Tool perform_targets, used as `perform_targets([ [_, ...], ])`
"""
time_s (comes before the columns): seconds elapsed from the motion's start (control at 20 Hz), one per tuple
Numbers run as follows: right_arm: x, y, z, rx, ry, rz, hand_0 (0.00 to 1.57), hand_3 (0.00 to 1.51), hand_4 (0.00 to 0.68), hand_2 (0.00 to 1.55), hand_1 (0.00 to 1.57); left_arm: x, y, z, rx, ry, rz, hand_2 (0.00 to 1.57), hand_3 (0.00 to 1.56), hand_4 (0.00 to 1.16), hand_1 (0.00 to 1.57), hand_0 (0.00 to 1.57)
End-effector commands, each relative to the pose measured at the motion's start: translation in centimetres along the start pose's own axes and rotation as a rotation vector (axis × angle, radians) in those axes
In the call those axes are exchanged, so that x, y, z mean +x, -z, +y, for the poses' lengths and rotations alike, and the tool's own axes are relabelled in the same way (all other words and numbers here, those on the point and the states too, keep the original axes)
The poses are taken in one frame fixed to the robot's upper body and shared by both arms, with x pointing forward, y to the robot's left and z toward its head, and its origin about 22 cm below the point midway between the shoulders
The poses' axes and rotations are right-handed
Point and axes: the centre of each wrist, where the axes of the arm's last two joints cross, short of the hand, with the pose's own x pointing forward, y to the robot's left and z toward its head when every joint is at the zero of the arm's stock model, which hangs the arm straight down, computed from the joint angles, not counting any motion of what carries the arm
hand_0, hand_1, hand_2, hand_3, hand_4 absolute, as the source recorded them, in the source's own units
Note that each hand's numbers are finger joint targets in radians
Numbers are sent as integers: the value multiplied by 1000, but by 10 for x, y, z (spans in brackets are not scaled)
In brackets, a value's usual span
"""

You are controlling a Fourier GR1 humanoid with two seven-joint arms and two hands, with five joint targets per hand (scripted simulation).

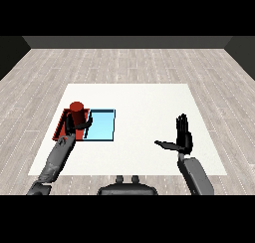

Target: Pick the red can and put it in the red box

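Note:
The red can [76, 112] stands upright over the red tray [62, 121] at the table's left. My left hand [79, 125] is curled round the can's lower part, hiding most of the tray's middle; I cannot tell whether the can rests on the tray floor or hangs just above it. My right hand [183, 137] is raised over the right half of the table with fingers straight up and thumb out to the left, holding nothing.
A light blue tray [101, 125] lies right beside the red tray, on its right. The white table [144, 107] stretches wide between the two hands. Wooden floor surrounds the table.

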Motion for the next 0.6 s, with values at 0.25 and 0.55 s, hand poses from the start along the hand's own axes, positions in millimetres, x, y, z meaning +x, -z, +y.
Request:
perform_targets([
  [0.25, -23, 6, -8, -52, -78, 68, 0, 0, 0, 0, 0, -39, 45, 37, 49, 177, 197, 1565, 1473, 1079, 1571, 1571],
  [0.55, -38, 35, -9, -54, -29, 85, 0, 0, 0, 0, 0, -64, 31, 14, 41, 274, 331, 1459, 1432, 1010, 1554, 1554],
])
